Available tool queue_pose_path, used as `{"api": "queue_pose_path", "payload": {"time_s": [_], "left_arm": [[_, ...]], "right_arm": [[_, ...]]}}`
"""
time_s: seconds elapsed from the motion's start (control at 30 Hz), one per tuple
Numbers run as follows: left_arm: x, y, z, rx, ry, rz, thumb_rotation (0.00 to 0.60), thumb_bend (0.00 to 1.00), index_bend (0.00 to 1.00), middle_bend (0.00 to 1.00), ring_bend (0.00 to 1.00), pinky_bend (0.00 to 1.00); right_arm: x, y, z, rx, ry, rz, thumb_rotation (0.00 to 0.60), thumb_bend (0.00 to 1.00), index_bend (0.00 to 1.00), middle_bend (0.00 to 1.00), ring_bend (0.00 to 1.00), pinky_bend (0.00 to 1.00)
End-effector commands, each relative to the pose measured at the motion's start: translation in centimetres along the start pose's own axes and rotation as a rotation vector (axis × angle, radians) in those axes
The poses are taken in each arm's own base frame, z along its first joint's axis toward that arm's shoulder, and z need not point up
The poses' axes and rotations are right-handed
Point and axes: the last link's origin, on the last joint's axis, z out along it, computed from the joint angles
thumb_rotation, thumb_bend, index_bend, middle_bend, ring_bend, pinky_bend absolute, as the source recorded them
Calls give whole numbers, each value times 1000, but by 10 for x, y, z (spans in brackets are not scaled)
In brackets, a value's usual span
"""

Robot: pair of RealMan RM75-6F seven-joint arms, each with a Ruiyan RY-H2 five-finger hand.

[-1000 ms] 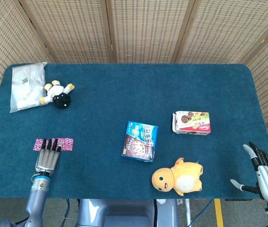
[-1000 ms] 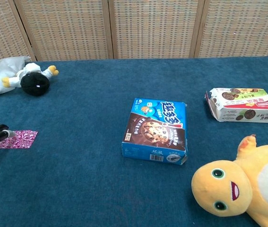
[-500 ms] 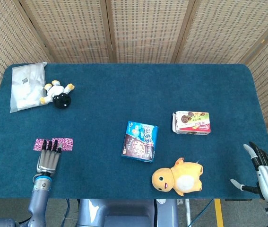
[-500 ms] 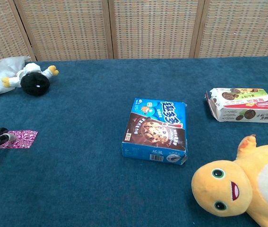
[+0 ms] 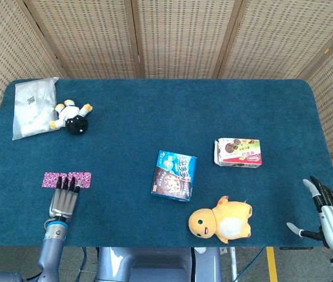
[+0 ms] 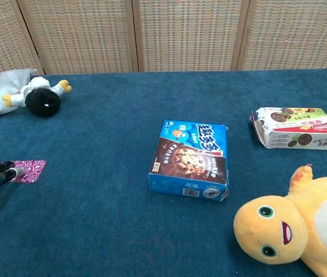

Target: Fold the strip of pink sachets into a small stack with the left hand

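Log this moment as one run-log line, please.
stage: folding not begun | left hand: fingertips at near edge of pink sachet strip, flat | right hand: open, idle

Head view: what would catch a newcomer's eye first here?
Probably the yellow plush toy lying near the table's front edge, with the blue cookie box just behind it at mid-table. At front left, the left hand reaches flat toward the strip of pink sachets, its fingertips at the strip's near edge. The right hand sits open off the table's right corner.
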Motion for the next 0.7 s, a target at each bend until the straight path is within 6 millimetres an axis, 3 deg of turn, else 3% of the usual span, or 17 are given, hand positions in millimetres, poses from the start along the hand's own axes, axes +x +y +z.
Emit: {"api": "queue_pose_path", "payload": {"time_s": [0.03,0.7], "left_arm": [[1,2,-2,-8,5,2,600,964,37,0,0,0],[8,21,-22,-84,17,-20,600,962,38,0,0,0]], "right_arm": [[0,0,0,0,-1,0,600,105,43,0,0,0],[1,1,0,1,3,5,600,105,43,0,0,0]]}}
